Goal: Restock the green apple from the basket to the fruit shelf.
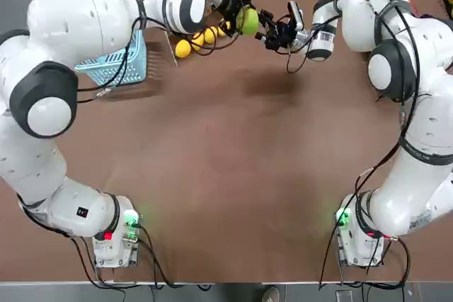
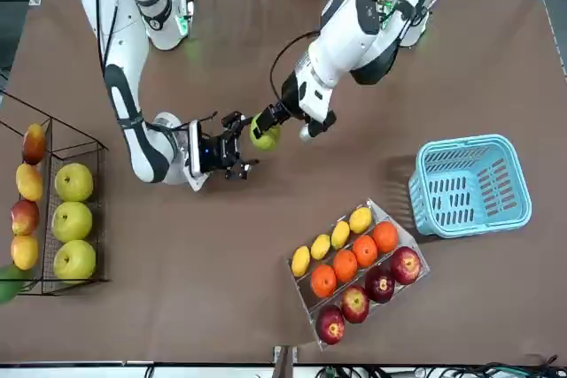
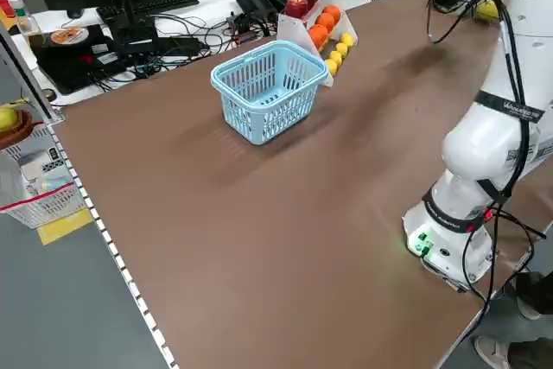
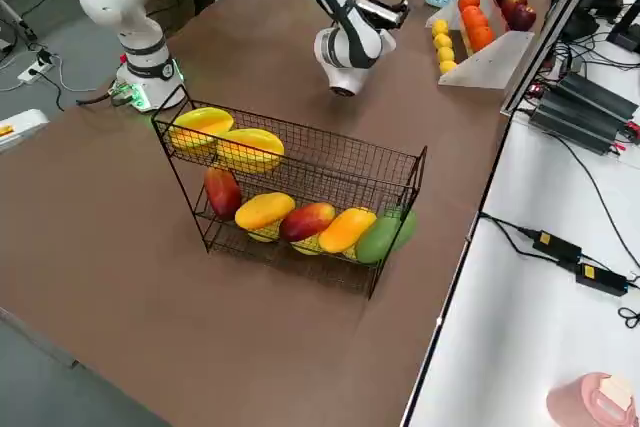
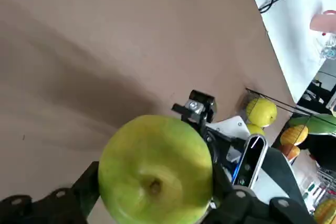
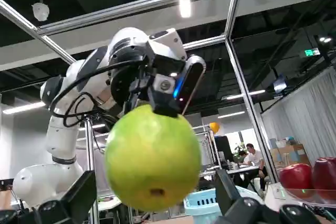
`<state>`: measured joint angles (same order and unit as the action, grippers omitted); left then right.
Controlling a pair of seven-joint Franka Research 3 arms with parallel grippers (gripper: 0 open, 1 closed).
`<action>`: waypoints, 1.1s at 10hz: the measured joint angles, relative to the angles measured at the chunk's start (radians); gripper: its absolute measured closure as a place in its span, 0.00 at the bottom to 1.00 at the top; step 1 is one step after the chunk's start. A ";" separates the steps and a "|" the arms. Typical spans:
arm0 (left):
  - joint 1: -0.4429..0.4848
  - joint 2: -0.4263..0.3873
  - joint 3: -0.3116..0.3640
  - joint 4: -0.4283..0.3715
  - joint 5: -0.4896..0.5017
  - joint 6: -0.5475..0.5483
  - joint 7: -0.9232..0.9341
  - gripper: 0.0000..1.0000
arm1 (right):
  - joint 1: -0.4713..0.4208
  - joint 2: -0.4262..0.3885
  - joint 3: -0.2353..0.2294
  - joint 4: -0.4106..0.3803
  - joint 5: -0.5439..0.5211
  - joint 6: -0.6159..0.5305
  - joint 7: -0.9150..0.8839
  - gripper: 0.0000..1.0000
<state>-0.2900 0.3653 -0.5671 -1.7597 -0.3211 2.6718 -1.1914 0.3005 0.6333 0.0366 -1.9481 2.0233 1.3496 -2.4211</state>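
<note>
While my left gripper [image 1: 241, 15] pinched the green apple [image 1: 248, 20] at table's 12 o'clock, clear of the basket [image 1: 117, 67], right gripper [image 1: 272, 33] spread around it; fruit shelf [image 2: 55, 210] at 3 o'clock unreached.

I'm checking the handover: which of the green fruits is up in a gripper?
The green apple, held above the table by the left gripper, right gripper open beside it. The larger yellow-green fruits lie in the fruit shelf.

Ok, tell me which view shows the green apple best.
The left wrist view: the green apple fills the frame between the left gripper's fingers. The right wrist view shows it large too. Top and front views show it small; the left side view misses it.
</note>
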 joint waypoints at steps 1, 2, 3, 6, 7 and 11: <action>-0.010 0.025 0.000 0.023 0.060 0.000 -0.058 0.13 | -0.008 0.001 0.016 -0.001 0.003 0.007 0.000 0.00; -0.021 0.043 0.000 0.039 0.108 0.000 -0.107 0.13 | -0.023 0.002 0.032 -0.003 0.003 0.008 0.000 0.00; -0.028 0.055 0.000 0.050 0.136 0.000 -0.136 0.13 | -0.046 0.004 0.061 -0.009 0.004 0.013 0.000 0.01; -0.033 0.059 -0.001 0.058 0.144 -0.002 -0.151 0.13 | -0.098 0.008 0.120 -0.017 0.005 0.024 0.000 0.12; -0.033 0.059 -0.001 0.058 0.144 -0.002 -0.151 0.13 | -0.099 0.008 0.122 -0.018 0.005 0.024 0.000 0.12; -0.022 0.059 0.006 0.067 0.166 0.000 -0.151 0.00 | -0.107 0.007 0.127 -0.021 0.004 -0.021 0.062 0.12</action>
<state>-0.3122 0.4247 -0.5609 -1.6932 -0.1555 2.6719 -1.3425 0.1931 0.6406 0.1632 -1.9691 2.0272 1.3285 -2.3587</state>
